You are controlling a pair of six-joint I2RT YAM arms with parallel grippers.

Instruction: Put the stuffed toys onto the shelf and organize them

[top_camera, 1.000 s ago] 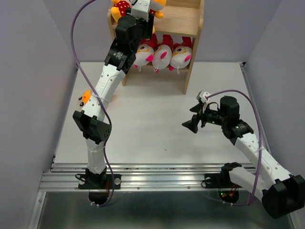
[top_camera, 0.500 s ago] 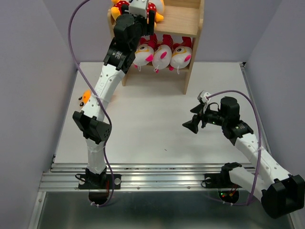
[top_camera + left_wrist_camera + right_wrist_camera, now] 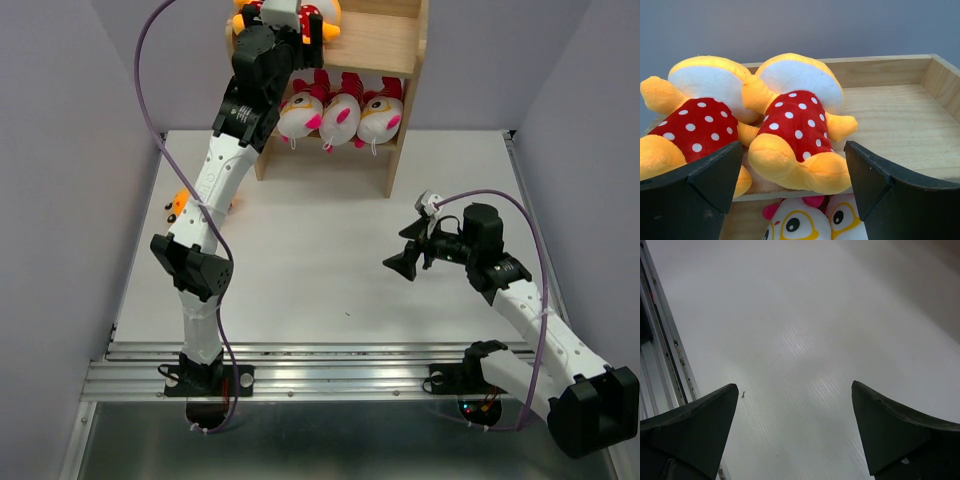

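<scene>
Two yellow-orange stuffed toys in red white-dotted shirts lie side by side on the shelf's top board, one to the right and one to the left. My left gripper is open, its fingers apart on either side of the right toy's feet, gripping nothing. From above, this gripper is at the top tier's left end. Three white-headed toys sit in a row on the tier below. Another yellow toy lies on the table, partly hidden by the left arm. My right gripper hangs open over bare table.
The shelf board has bare wood to the right of the two yellow toys, bounded by a raised side panel. A metal rail runs along the table's near edge. Grey walls close in both sides.
The left gripper's jaws have spread wide and let go of the right-hand yellow toy on the top board. The left arm shifted slightly. The right arm has stayed still.
</scene>
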